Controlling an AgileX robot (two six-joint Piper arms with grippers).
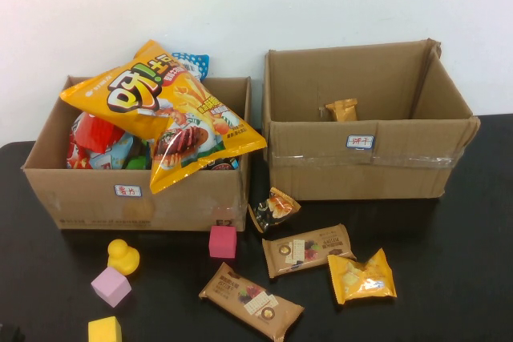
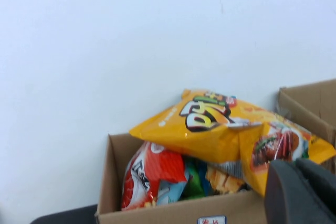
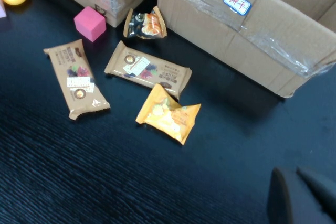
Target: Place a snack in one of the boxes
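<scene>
Four snacks (image 3: 168, 113) lie loose before the boxes (image 1: 361, 162); left gripper (image 2: 302, 192) and right gripper (image 3: 302, 198) are raised, both empty; one flat packet should be approached squarely from above.

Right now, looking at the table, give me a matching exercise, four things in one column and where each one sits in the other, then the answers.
Things:
1. big yellow chip bag
2. small orange packet
3. pink cube
4. yellow duck

Places:
A. inside the right box
B. on the table, just in front of the left box's front corner
C. piled on top of the left box
D. on the table beside the lilac cube

Pairs: 1-C, 2-A, 3-B, 4-D
</scene>
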